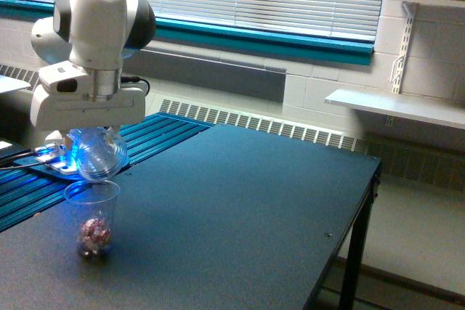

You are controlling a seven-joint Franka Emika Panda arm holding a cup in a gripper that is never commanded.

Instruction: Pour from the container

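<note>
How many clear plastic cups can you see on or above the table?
2. A squat rounded clear plastic cup is held tilted in the tool above the table; a taller clear plastic cup holding small reddish pieces stands on the dark table directly below it.

A clear container (100, 153) glows blue over a clear cup (93, 217) of reddish bits on a dark worktop (240, 201).

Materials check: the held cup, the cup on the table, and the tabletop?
Held cup: apparently clear smooth plastic; the blue glow shows through its rounded wall.
Standing cup: clear, likely thin plastic; the reddish bits inside are visible through it.
Tabletop: dark, matte, finely speckled, possibly laminate; its core isn't visible.
</note>
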